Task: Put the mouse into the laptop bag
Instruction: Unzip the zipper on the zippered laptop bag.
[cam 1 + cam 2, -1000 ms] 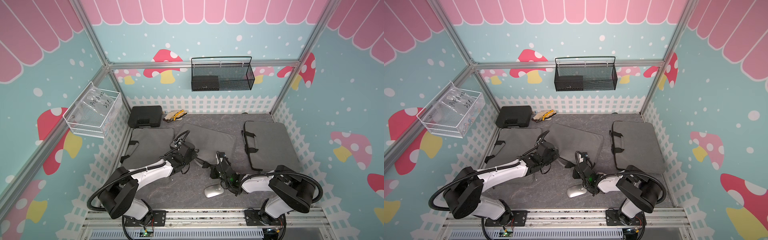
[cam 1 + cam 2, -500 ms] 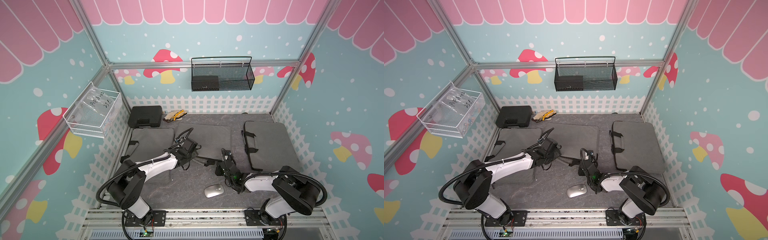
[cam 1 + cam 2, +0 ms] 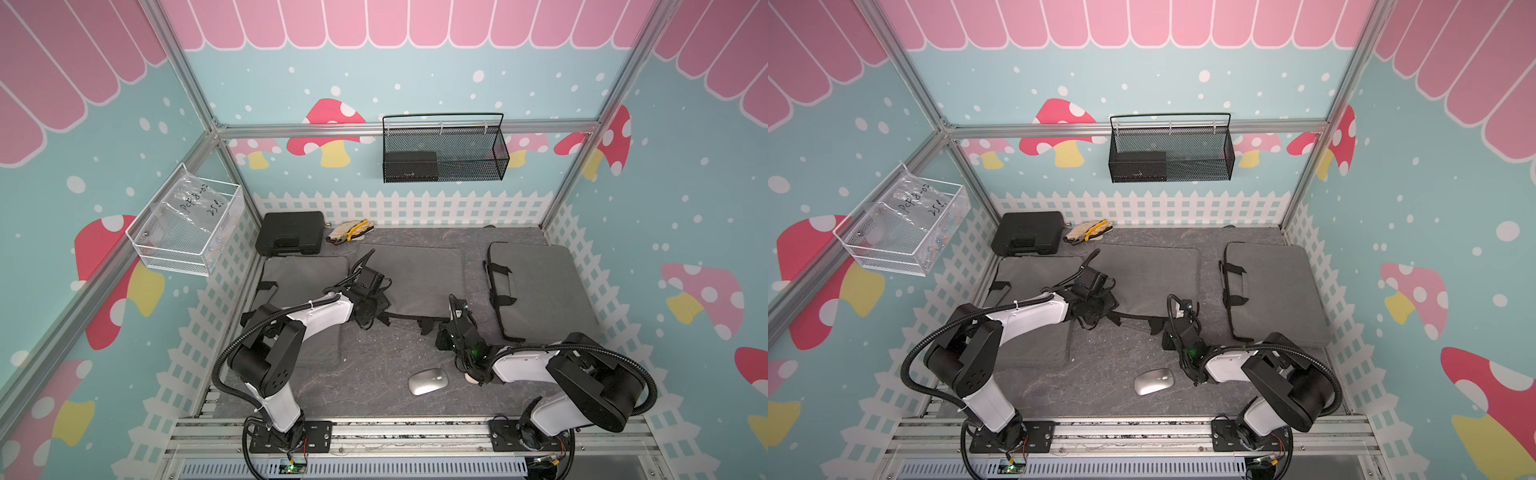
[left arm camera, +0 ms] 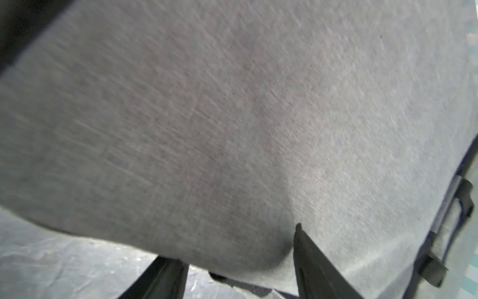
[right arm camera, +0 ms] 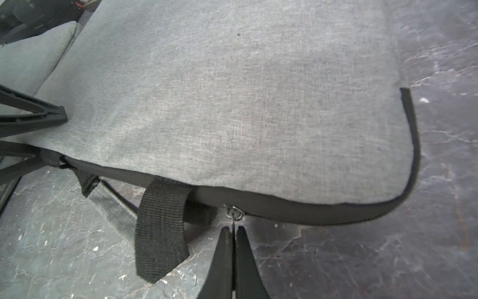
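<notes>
Nearest me, low and just right of centre in both top views, the mouse [image 3: 428, 381] [image 3: 1153, 381] lies on the bare desk [image 3: 365, 374]. It is outside the laptop bag, and neither pincer touches it.

Just beyond it, my right pincer [image 5: 234, 230] is clenched on the small metal zipper pull [image 5: 234, 212] at the near edge of the laptop bag [image 3: 415, 274] [image 3: 1150, 274], close beside a black handle strap [image 5: 160, 227]. The bag lies flat in the middle of the frame.

My left pincer [image 4: 235, 246] is released at the bag's near left corner. One finger [image 5: 51, 115] rests on the grey cloth, the other sits below the edge, and the bag's rim lies between them.

A second grey bag [image 3: 303, 274] lies to the left and a third grey bag [image 3: 540, 291] to the right. Farther back, at the desk's upper left, sit a black case [image 3: 291, 239] and a pair of gloves [image 3: 349, 230]. A black wire basket [image 3: 444, 153] hangs on the back wall, and a white basket [image 3: 187, 232] on the left wall.
</notes>
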Tool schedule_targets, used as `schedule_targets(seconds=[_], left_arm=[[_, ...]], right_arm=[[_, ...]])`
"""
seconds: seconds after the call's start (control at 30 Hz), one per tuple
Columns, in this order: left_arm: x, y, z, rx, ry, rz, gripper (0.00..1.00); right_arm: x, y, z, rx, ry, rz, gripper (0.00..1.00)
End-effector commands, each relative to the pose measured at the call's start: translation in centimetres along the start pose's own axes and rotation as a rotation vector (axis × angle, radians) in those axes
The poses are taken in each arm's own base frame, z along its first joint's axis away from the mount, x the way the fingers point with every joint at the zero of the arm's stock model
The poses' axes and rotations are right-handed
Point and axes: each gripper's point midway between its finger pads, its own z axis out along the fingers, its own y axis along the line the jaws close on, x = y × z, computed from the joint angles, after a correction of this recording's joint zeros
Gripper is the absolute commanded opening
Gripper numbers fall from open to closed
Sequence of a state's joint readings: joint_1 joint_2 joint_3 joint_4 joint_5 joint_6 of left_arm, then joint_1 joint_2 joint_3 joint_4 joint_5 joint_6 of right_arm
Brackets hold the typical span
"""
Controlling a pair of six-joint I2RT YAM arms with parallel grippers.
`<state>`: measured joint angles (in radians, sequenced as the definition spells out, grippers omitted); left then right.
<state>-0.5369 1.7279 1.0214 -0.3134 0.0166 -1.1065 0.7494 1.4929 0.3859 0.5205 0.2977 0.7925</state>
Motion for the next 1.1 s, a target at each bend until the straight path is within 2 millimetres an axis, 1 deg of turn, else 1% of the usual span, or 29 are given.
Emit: schedule_targets(seconds=[0.0,0.1,0.2,0.27,0.37,0.47,0.57,0.67,0.77,0.83,0.9,0.93,1.0,1.07], left_arm=[[2.5,-0.5,-0.8,0.053,0.048,-0.038,0.68],[4.5,0.5,-1.9,0.071,0.023,-0.051,0.7],[5.3,0.7,-3.2,0.095,-0.003,-0.023,0.7],[6.1,0.9,-3.2,0.11,0.003,-0.014,0.71],[7.2,-0.4,-1.7,0.182,0.056,0.001,0.71],[8.2,-1.2,0.4,0.174,0.12,0.01,0.71],[9.4,-1.2,2.2,0.139,0.168,-0.005,0.68],[9.4,-1.1,2.8,0.082,0.16,0.01,0.64],[9.0,-0.9,2.9,0.046,0.144,0.022,0.48],[9.1,-0.9,2.8,0.032,0.149,0.022,0.32],[9.2,-0.9,2.6,0.019,0.154,0.025,0.2],[9.2,-0.8,2.3,0.01,0.155,0.026,0.12],[9.1,-0.8,2.0,-0.004,0.156,0.027,0.0],[9.0,-1.1,1.3,0.001,0.153,0.027,0.0]], right_arm=[[-0.2,0.5,0.0,-0.029,-0.003,-0.007,0.0],[-0.1,0.9,0.3,-0.043,0.006,-0.013,0.0],[0.1,1.4,0.6,-0.065,0.018,-0.026,0.0],[0.0,1.7,0.5,-0.078,0.016,-0.035,0.0],[-0.2,2.5,0.4,-0.12,0.009,-0.034,0.0],[-0.3,3.2,0.5,-0.155,0.01,-0.035,0.0],[-0.2,3.5,0.6,-0.17,0.016,-0.032,0.0],[-0.1,3.8,0.6,-0.184,0.021,-0.036,0.0],[0.0,3.8,0.6,-0.187,0.023,-0.039,0.0],[-0.2,3.8,0.5,-0.187,0.017,-0.042,0.0],[-0.2,3.8,0.5,-0.185,0.016,-0.046,0.0],[-0.3,3.9,0.5,-0.188,0.015,-0.045,0.0],[-0.3,4.0,0.5,-0.193,0.013,-0.046,0.0],[-0.3,3.9,0.5,-0.193,0.012,-0.047,0.0]])
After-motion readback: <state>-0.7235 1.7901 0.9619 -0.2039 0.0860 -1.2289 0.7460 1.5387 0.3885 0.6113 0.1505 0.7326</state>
